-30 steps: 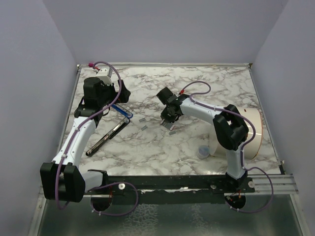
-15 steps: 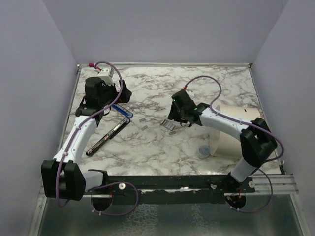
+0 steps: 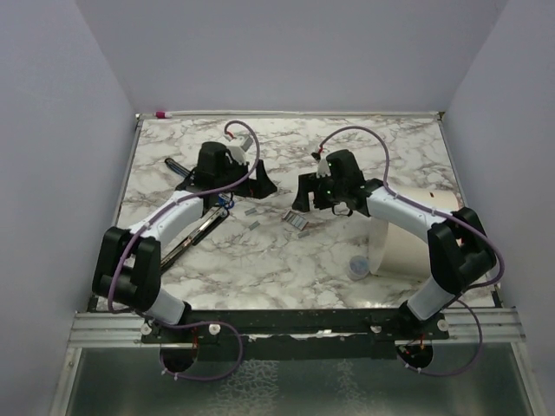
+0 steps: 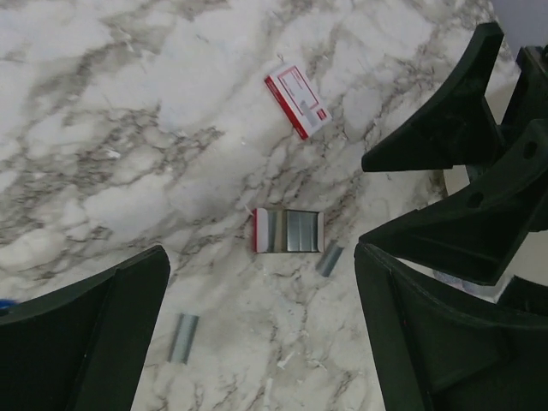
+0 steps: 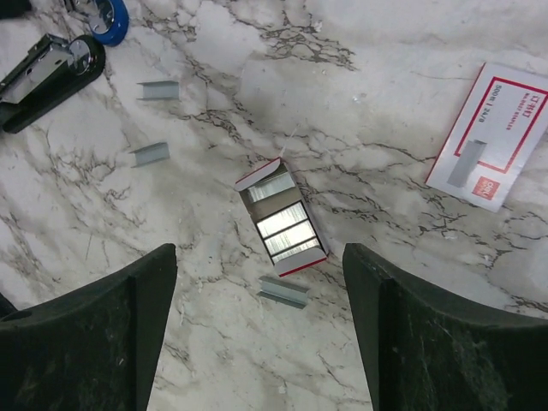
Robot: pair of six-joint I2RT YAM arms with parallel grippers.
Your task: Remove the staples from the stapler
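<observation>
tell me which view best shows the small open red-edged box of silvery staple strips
Right wrist: the small open red-edged box lies centred, large, strips distinct. Left wrist shows the box smaller; top external, a tiny speck.

The left hand (image 3: 264, 185) has swung from the far-left corner of the desk to its middle and now faces the right hand (image 3: 303, 198) at close range. Its whole arm has leaned in after it, baring a thin dark bar (image 3: 178, 165) near the left edge. The right hand's jaws, nearly closed a second ago, now gape wide with nothing between them. The right arm's elbow has dropped out toward the right edge, uncovering more of the white roll (image 3: 408, 238).
</observation>
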